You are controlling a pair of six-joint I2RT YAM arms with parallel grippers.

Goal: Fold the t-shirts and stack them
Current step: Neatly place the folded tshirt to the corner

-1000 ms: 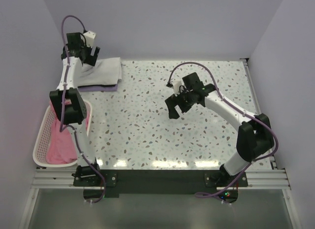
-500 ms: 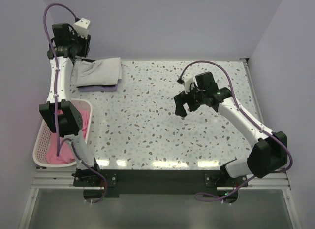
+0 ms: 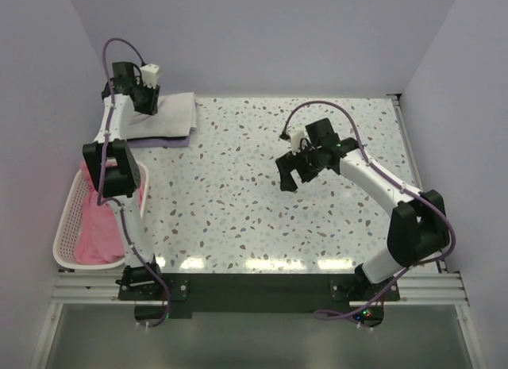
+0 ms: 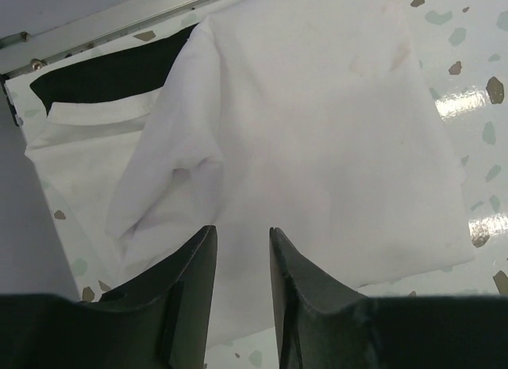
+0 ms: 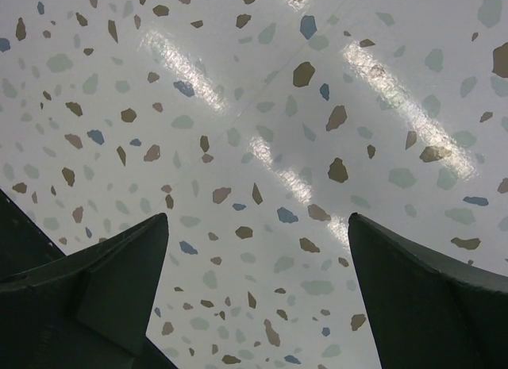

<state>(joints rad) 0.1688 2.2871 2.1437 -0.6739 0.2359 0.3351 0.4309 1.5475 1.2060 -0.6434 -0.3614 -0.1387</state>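
Hovering over the folded white t-shirt (image 4: 317,131) at the table's (image 5: 262,107) far-left corner, the left gripper (image 4: 240,234) is narrowly parted and holds nothing. The right gripper (image 5: 258,218) is spread wide above the table. Pink t-shirts (image 3: 95,238) lie in the basket (image 3: 67,218).

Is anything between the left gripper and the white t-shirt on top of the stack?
Nothing visible. The left gripper hangs right over the white t-shirt, its fingers slightly apart with only white cloth showing in the gap. A black t-shirt peeks out from under the white one, off to the side.
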